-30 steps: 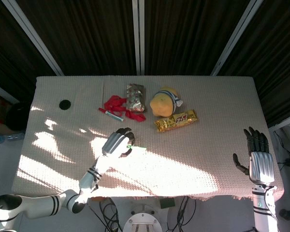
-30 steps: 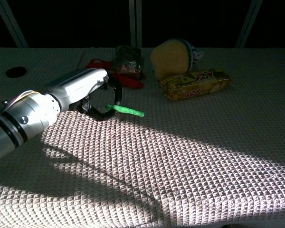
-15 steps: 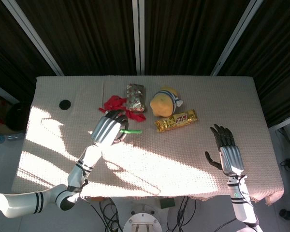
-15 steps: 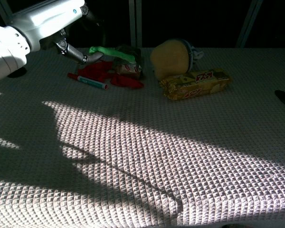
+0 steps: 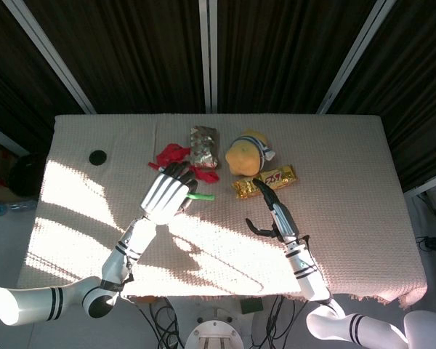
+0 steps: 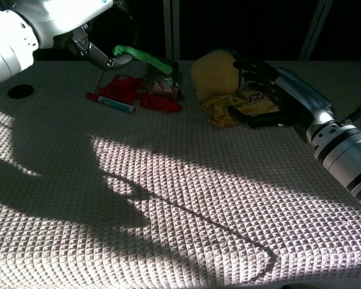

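My left hand (image 5: pixel 167 196) (image 6: pixel 78 27) hangs above the table and holds a thin green stick (image 5: pixel 200 196) (image 6: pixel 141 56), which juts out to the right. Below and beyond it lie a red cloth (image 5: pixel 173 155) (image 6: pixel 132 91) and a red and teal marker (image 6: pixel 111 103). My right hand (image 5: pixel 275 212) (image 6: pixel 271 90) is open, fingers spread, hovering right at the gold snack bar (image 5: pixel 243 188) (image 6: pixel 219 111). A yellow plush toy (image 5: pixel 245 153) (image 6: pixel 215 75) sits just behind the bar.
A shiny foil packet (image 5: pixel 203 145) (image 6: pixel 161 78) lies between the red cloth and the plush. A small black disc (image 5: pixel 97 157) (image 6: pixel 19 91) sits at the far left of the cream woven table cover (image 5: pixel 334 160). Strong sunlight and arm shadows cross the near half.
My right hand has swept in from the table's right edge to the gold snack bar. My left hand, still holding the green stick, rose well higher.
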Robot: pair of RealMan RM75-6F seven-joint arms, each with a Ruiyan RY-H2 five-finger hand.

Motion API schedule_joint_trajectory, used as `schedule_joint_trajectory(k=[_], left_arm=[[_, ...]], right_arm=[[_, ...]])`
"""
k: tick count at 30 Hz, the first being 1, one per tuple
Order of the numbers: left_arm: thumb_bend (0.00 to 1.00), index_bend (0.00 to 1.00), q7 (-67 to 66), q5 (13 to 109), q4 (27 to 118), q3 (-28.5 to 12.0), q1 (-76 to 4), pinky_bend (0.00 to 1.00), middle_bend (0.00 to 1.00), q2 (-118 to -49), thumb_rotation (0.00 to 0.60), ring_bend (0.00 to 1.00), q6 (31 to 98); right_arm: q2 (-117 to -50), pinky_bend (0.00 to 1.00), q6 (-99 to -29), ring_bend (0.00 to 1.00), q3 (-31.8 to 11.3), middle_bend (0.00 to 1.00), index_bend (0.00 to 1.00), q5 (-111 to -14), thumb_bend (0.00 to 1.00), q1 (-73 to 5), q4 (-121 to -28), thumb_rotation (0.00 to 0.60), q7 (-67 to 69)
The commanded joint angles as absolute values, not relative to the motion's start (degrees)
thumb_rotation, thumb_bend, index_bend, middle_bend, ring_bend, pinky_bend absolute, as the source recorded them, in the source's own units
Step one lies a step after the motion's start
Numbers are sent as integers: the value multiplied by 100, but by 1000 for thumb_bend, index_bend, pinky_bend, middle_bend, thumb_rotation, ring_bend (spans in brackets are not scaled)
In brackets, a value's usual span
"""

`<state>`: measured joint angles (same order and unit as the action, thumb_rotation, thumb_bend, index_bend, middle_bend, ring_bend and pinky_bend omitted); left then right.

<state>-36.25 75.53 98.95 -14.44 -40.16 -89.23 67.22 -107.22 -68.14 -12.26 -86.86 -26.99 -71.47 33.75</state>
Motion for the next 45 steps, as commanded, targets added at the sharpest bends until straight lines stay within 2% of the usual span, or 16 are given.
schedule_joint_trajectory(k=[1,7,20,35,45], left_arm=[[372,586,-3735,7463,9914,-1389,-4057,254,384,-8935,600,207,6712],[372,593,-3822,7468,9793,-1331,-4144,255,384,-9056,600,206,6720],[372,609,-3865,7630,9508,-1242,-4235,254,388,-9316,600,207,6895],[372,609,-3777,7631,9425,-1199,-4241,254,388,-9309,600,207,6929],[372,609,-3742,7617,9408,-1174,-4234,254,388,-9309,600,207,6940]], right_arm=[[-11169,0,-6642,0,-1400,40,53,-8647,362,-3082,-6738,600,4030],[-11416,0,-6443,0,-1497,84,167,-8534,363,-3367,-6555,600,4584],[-11598,0,-5974,0,-1598,99,344,-8333,366,-3808,-6436,600,5543],[-11752,0,-6218,0,-1625,119,379,-8203,375,-3832,-6300,600,5603],[-11714,0,-6163,0,-1627,136,447,-8096,404,-3834,-6324,600,5597]])
